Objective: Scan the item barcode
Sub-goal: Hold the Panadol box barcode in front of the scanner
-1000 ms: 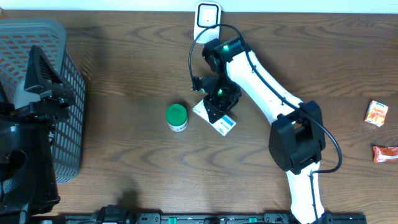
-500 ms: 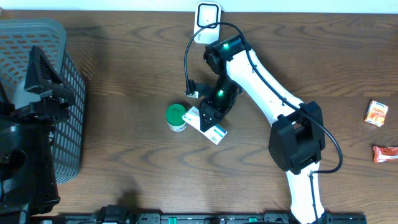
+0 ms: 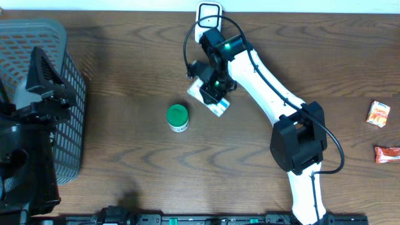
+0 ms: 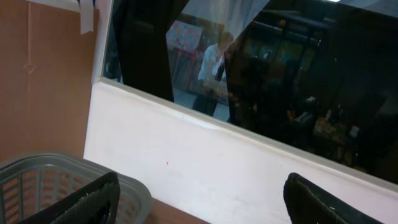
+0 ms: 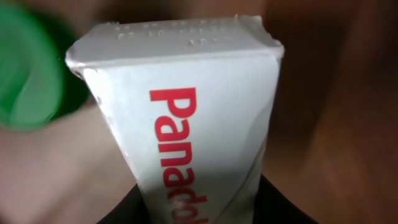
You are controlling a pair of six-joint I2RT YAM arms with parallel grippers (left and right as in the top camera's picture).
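The small white cardboard carton with red "Panadol" lettering sits clenched in the right gripper, whose dark fingers pinch its two broad faces low down, leaving the crimped end flap sticking out. By the look of it, it is a light, thin-walled box (probably blister strips inside, so little weight). It should be stiff along its folded edges but easy to dent across the flat panels, and the glossy card could slide under a weak pinch. The best hold would be across the narrow width near the middle, with firm, modest pressure that keeps the printed panels uncovered.

Just left of the carton, a round green-lidded jar stands on the brown wooden tabletop. The carton appears raised off the tabletop, between the jar and the white barcode scanner at the far edge. Well apart, the left gripper is released and empty beside the grey plastic basket.
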